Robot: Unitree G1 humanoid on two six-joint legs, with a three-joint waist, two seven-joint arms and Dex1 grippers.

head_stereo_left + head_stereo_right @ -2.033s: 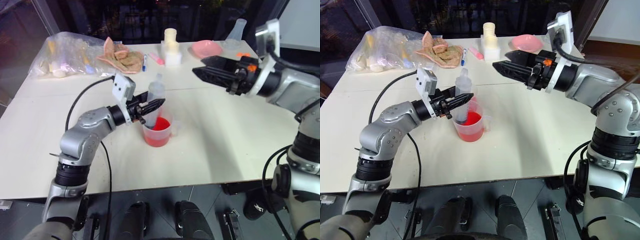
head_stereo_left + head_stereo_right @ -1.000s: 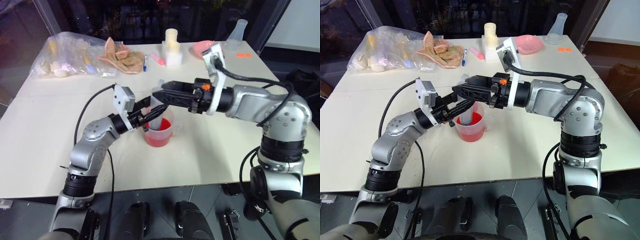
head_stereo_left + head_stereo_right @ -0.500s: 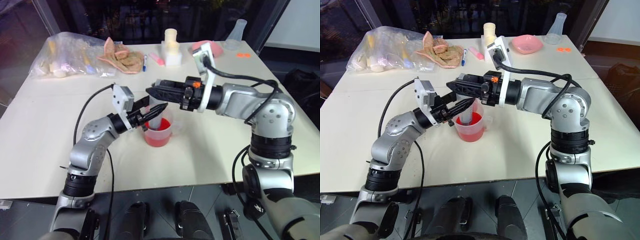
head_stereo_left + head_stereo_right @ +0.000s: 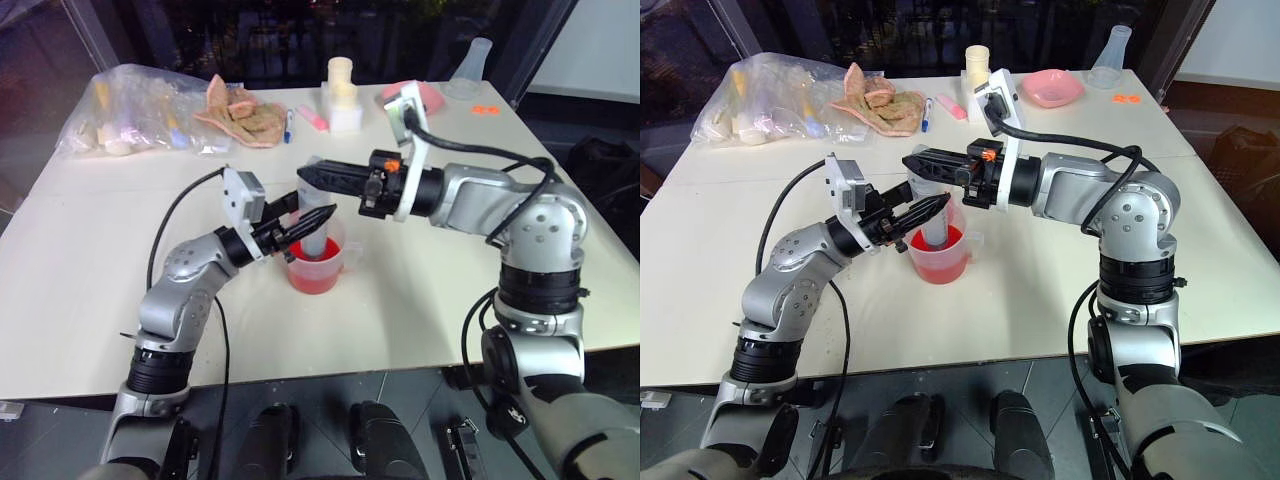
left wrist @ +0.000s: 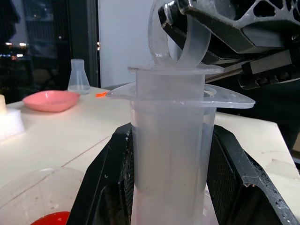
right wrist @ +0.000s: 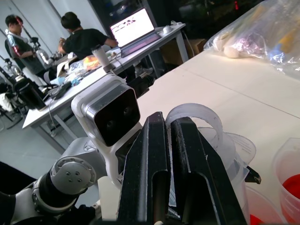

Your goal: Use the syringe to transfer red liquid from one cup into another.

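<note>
The left gripper (image 5: 168, 187) is clamped on the barrel of the one syringe (image 5: 171, 154), which stands upright with its tip down in the handled measuring cup (image 4: 938, 258) of red liquid (image 4: 937, 262). The right gripper (image 6: 171, 140) is pinched closed on the plunger ring (image 6: 192, 115) at the top. Two cups show; the syringe's orange tip is hidden in the cup.

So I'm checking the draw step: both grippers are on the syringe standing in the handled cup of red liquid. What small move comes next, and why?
Probably the right gripper should pull the plunger ring slowly upward. The left gripper clamps the syringe barrel upright in the measuring cup, its lower end in the red liquid, and the plunger looks fully pushed in.
</note>
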